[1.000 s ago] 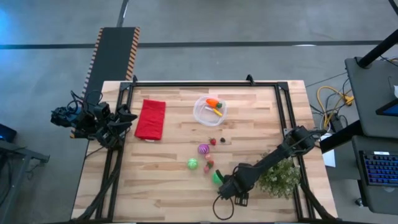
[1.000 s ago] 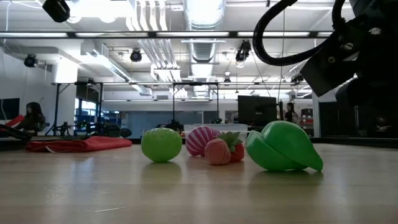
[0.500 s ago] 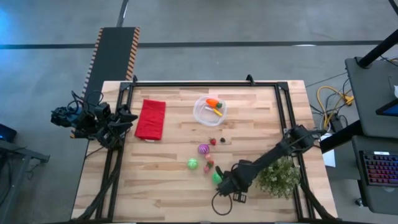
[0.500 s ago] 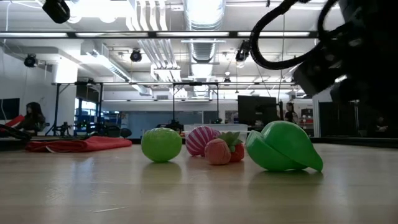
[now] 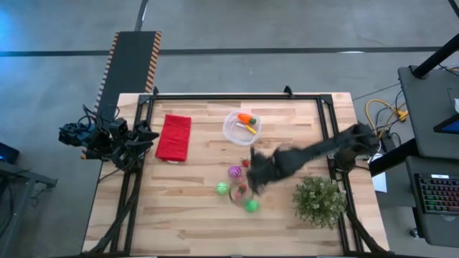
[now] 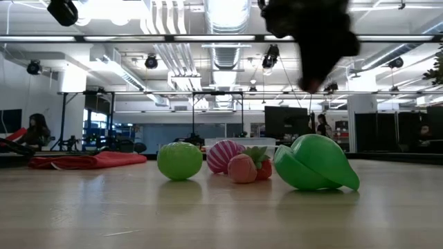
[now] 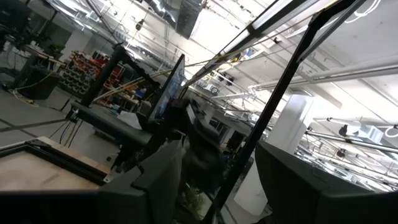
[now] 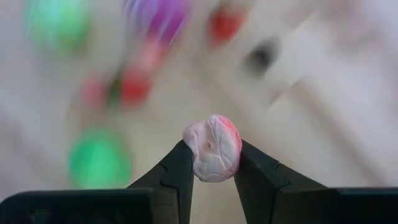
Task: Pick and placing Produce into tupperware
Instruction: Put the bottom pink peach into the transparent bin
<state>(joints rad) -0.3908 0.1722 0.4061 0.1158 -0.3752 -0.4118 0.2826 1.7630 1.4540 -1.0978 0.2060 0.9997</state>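
Note:
My right gripper (image 8: 211, 180) is shut on a small pink piece of produce (image 8: 212, 148) and hangs above the table's middle (image 5: 255, 174), blurred, over the loose produce. On the table lie a purple ball (image 5: 234, 172), a green ball (image 5: 222, 188), a green piece (image 5: 251, 206) and small red and pink pieces (image 5: 242, 188). The round clear tupperware (image 5: 232, 133) stands farther back with the orange carrot (image 5: 246, 118) inside. My left gripper (image 5: 145, 135) waits open at the table's left edge. My right gripper pinches the pink piece by its two opposite sides (image 8: 231, 155) between the two fingertips (image 8: 180, 163). The fingers come from above, pointing steeply down. The piece is lifted clear of the table and sticks out past the fingertips.
A red folded cloth (image 5: 173, 136) lies at the far left of the table. A bushy green potted plant (image 5: 318, 201) stands at the near right corner. Black frame rails (image 5: 326, 129) run along the table's sides.
My right gripper has risen from the table's near edge beside the green piece and swung toward the far edge, over the loose produce, rolling its wrist as it went. The produce on the table has stayed in place.

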